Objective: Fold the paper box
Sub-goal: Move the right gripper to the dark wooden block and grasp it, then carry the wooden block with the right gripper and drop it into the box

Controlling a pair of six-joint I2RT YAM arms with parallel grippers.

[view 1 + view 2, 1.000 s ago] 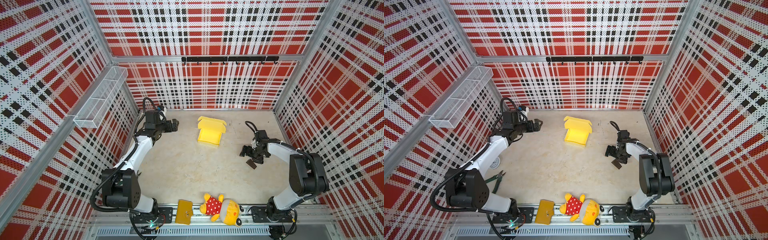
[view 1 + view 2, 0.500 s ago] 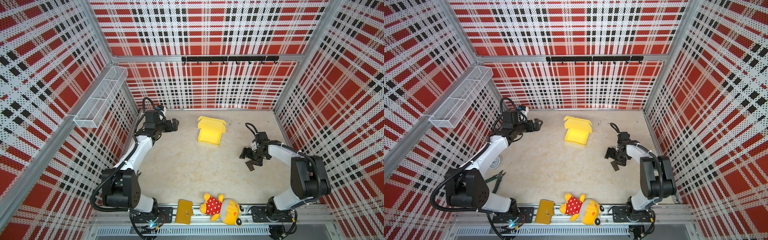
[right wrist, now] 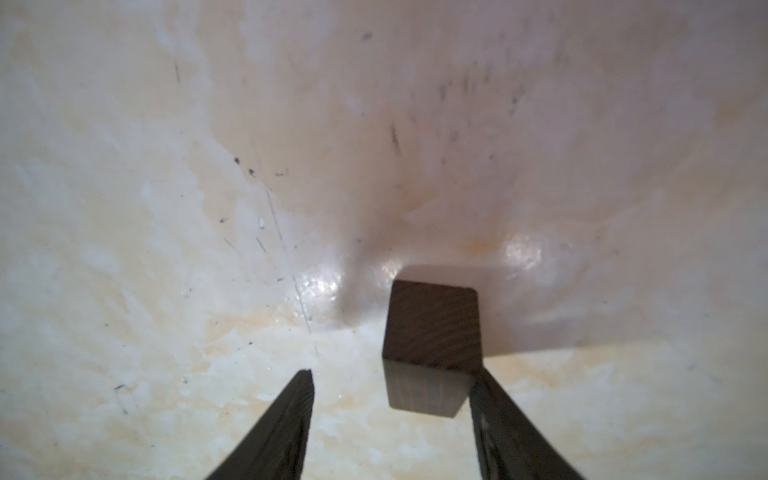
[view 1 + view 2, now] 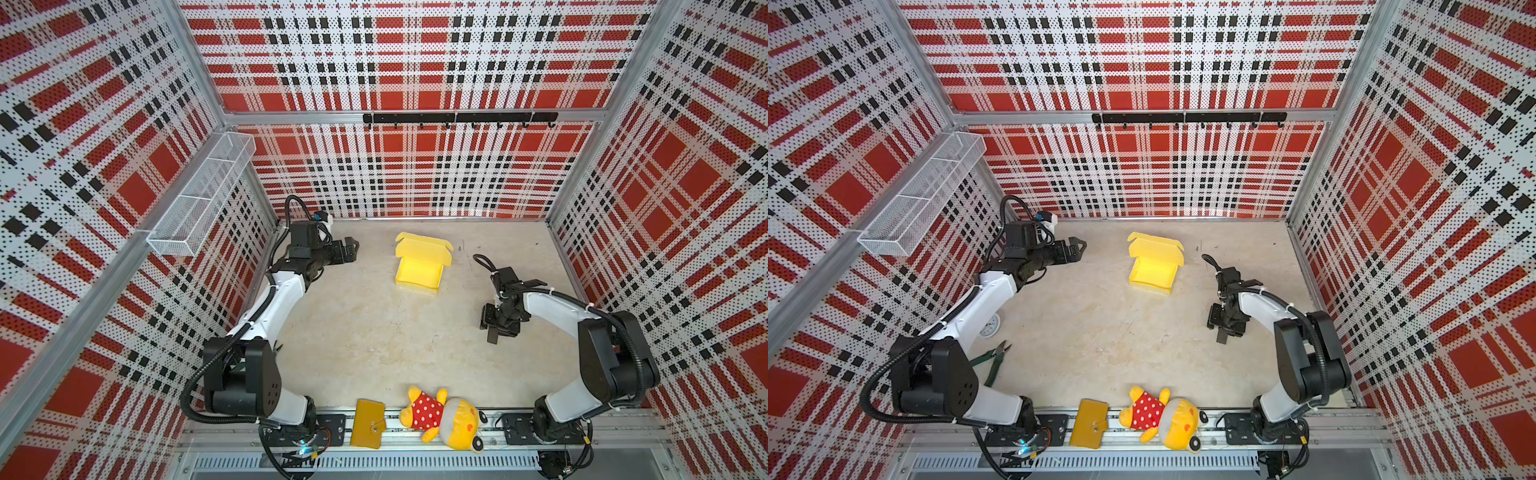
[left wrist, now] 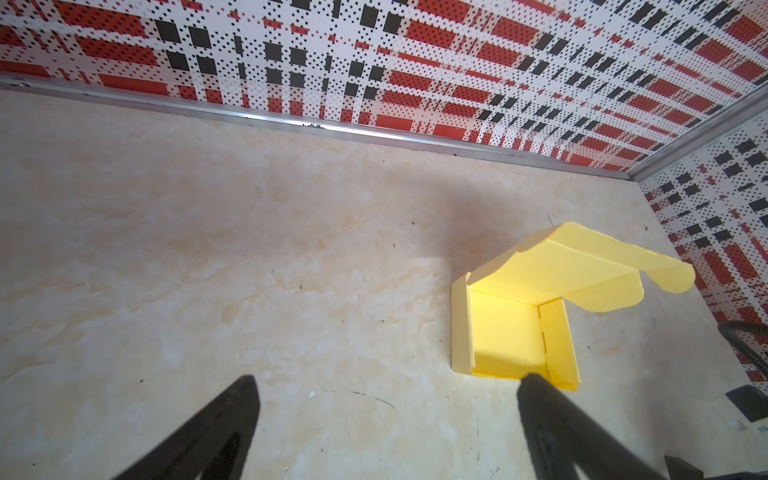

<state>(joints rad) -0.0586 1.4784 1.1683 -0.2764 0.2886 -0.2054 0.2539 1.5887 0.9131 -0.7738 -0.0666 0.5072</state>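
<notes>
Box: paper box (image 4: 419, 266) is seen at upper centre of the bench (image 4: 374, 332), tray open, lid raised along its upper edge; hinge runs left-right in frame.
Left end effector (image 4: 352, 249): spread wide, empty, pointed at the box from frame left; judged the nearer.
Right end effector (image 3: 389, 374): placed lower right of the box, jaws apart around a dark block (image 3: 432, 324), nothing clamped.

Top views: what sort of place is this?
Probably a robot test cell: plaid perforated walls around a tabletop, two arms on a front rail, paper box and plush toy as props.
</notes>
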